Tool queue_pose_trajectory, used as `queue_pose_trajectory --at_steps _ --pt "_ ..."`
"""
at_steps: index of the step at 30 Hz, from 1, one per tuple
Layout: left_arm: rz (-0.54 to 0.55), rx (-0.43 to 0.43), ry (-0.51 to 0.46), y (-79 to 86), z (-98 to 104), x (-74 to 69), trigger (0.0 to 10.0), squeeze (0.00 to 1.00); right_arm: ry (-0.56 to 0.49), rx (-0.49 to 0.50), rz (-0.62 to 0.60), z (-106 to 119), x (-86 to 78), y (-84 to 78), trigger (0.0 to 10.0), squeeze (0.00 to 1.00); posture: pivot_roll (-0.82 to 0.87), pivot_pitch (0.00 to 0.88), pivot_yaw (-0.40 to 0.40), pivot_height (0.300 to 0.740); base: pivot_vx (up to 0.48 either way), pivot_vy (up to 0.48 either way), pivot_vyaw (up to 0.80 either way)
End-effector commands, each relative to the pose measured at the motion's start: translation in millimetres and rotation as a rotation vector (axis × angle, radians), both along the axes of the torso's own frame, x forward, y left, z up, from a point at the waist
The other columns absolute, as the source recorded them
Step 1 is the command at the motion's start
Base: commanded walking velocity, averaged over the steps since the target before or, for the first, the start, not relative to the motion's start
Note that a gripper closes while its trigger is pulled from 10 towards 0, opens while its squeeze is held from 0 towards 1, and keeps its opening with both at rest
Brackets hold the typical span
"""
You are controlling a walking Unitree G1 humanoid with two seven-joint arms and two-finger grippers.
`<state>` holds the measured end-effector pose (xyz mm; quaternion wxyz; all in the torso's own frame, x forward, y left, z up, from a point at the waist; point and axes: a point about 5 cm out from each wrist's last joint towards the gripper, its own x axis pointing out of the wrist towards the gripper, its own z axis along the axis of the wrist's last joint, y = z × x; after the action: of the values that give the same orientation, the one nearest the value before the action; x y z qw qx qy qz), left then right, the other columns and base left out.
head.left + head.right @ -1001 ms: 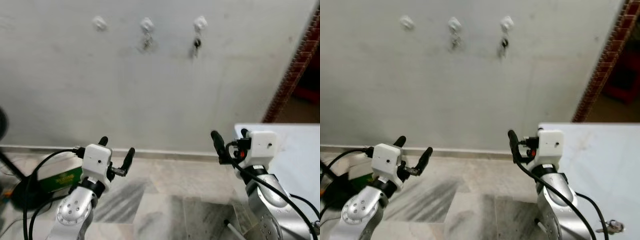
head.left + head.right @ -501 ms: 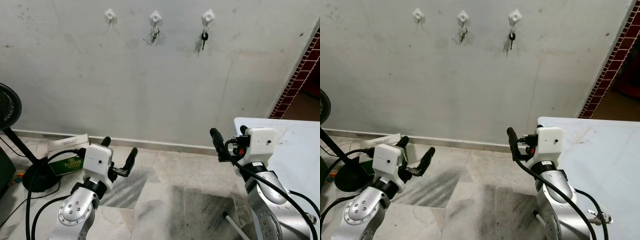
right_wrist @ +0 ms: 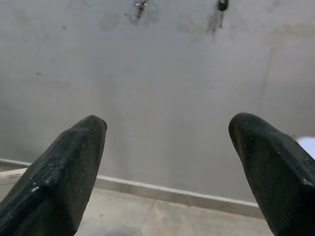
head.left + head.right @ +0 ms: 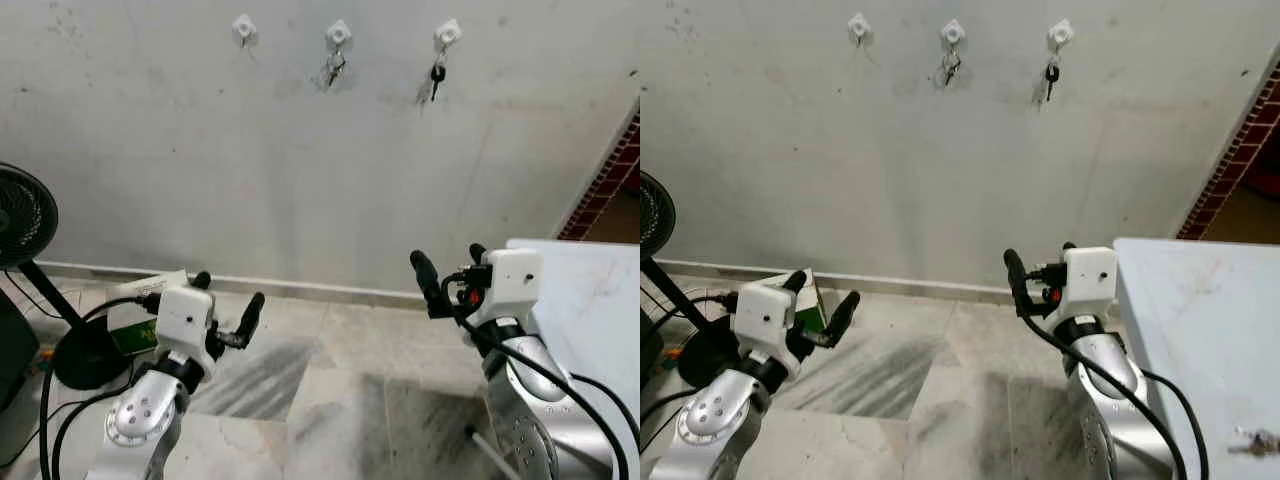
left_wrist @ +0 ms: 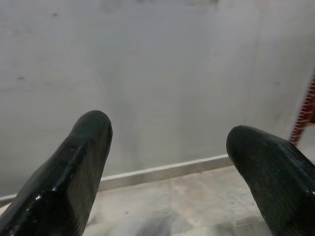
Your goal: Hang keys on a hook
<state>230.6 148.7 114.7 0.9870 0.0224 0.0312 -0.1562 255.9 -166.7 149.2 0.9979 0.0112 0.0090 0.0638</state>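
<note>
Two empty grippers, left gripper (image 4: 224,304) and right gripper (image 4: 447,270), jaws apart; keys (image 4: 1252,441) on white table (image 4: 1200,320).

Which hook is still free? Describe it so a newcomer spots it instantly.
On the grey wall, three white hooks sit in a row near the top. The free hook is the leftmost; the middle hook and right hook each carry hanging keys.

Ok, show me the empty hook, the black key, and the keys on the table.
empty hook (image 4: 243,29), left eye view, white base.
black key (image 4: 437,73), left eye view, dark head.
keys on table (image 4: 1257,441), right eye view, bunch's middle.
</note>
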Motion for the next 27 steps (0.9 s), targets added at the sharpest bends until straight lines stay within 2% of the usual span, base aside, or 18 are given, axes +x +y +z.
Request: queue_pose_trajectory --at_steps 1,10,27 --pt "-0.002 0.01 -0.007 3.6 2.3 0.3 10.0 0.0 -0.001 0.002 -0.02 0.4 0.5 -2.2 10.0 0.0 0.02 0.0 0.031 0.74 0.0 0.307 0.0" --pt "-0.004 0.013 -0.017 3.2 3.4 0.6 10.0 0.0 -0.001 0.002 -0.03 1.1 1.9 -2.9 10.0 0.0 0.02 0.0 0.032 0.74 0.0 0.0 0.0" --pt "0.025 -0.008 -0.002 5.1 0.9 1.7 10.0 0.0 0.004 -0.004 -0.039 0.8 4.2 -5.1 10.0 0.0 0.02 0.0 0.027 0.74 0.0 0.0 -0.78"
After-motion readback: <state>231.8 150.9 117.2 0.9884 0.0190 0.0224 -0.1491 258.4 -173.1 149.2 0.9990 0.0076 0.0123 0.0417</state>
